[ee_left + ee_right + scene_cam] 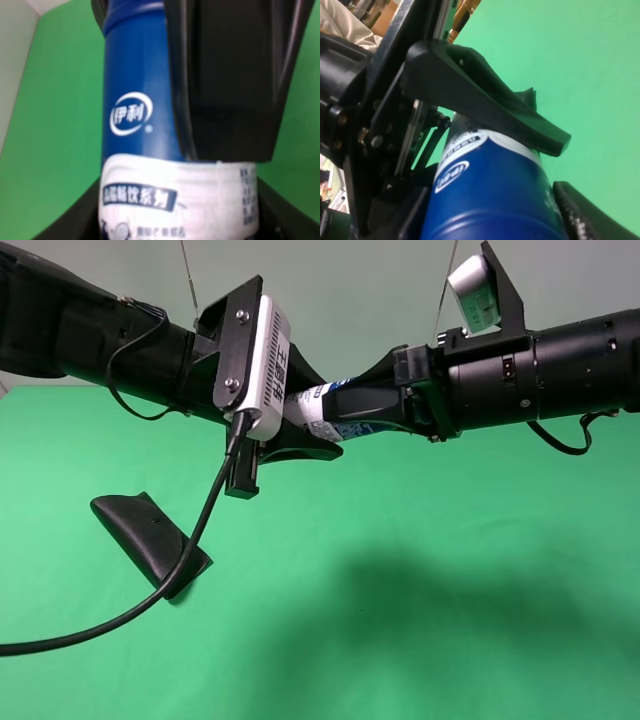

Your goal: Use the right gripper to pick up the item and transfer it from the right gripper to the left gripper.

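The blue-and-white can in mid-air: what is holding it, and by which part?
The left tool clamps the can by its white lower end. The right tool flanks the blue upper body; its grip is unclear.

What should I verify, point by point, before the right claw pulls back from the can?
1. Is the left claw shut on the can? Ok.
2. Is its finger placed well? Ok: it lies across the can's white band, away from the blue part.
3. Is the right claw open enough to slide off? Cannot tell: its fingers flank the blue body.
4. Is the can held in the air, above the green table? Ok.
5. Is the black case out of the way? Ok: it lies on the table, lower and left of the arms, touching neither.
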Tool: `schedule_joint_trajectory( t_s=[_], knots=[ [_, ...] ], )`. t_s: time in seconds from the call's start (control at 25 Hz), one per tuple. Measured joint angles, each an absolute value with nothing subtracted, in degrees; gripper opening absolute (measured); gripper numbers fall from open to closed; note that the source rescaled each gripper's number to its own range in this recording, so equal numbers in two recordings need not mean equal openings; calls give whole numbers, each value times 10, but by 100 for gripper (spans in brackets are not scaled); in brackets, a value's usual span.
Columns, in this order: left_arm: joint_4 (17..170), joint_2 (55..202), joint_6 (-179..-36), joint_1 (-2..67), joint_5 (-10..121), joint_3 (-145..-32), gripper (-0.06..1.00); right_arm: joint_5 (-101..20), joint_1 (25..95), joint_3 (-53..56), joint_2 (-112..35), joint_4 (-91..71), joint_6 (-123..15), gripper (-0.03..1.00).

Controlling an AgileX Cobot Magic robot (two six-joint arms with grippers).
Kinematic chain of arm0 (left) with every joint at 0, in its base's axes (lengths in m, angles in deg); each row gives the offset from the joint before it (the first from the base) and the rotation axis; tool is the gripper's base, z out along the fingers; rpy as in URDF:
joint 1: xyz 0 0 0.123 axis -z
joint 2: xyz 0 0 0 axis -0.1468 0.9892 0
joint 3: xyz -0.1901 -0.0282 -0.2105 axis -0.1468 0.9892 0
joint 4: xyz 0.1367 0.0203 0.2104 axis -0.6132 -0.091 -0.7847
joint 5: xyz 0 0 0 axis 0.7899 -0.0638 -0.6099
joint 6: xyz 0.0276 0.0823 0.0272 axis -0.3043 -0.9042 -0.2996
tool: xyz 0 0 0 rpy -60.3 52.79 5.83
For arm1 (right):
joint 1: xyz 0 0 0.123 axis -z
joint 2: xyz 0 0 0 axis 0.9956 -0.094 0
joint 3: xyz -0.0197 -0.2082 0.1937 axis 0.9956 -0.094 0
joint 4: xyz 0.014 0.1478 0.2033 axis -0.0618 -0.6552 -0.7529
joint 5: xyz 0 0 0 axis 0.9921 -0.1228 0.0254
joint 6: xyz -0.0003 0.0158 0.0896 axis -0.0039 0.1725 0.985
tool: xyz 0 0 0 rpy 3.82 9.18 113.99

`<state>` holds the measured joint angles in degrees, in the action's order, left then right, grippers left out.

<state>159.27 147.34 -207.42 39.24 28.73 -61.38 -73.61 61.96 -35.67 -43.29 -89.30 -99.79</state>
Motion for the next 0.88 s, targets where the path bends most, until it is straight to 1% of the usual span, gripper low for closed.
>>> schedule_joint_trajectory(
  t_s=[0.04, 0.08, 0.12, 0.16, 0.2, 0.28, 0.4, 0.6, 0.88],
  knots=[
    [1591, 1473, -2075, 392, 288, -614, 2, -745, 620, -357, -433, -900, -997, 40],
    [1590, 1473, -2076, 392, 292, -614, 2, -754, 620, -357, -432, -904, -995, 62],
    [1587, 1476, -2076, 392, 296, -614, 2, -759, 620, -357, -432, -907, -995, 78],
    [1587, 1477, -2076, 392, 297, -614, 2, -762, 619, -357, -432, -908, -995, 86],
    [1586, 1478, -2076, 392, 298, -614, 2, -762, 618, -357, -432, -910, -995, 92],
    [1586, 1479, -2076, 392, 299, -614, 2, -763, 618, -356, -431, -912, -995, 97],
    [1586, 1479, -2076, 392, 301, -614, 2, -763, 618, -356, -431, -913, -995, 100],
    [1586, 1479, -2076, 392, 304, -614, 2, -753, 618, -354, -421, -914, -994, 100],
    [1585, 1479, -2076, 392, 308, -614, 2, -677, 618, -354, -347, -905, -990, 100]
  ],
)
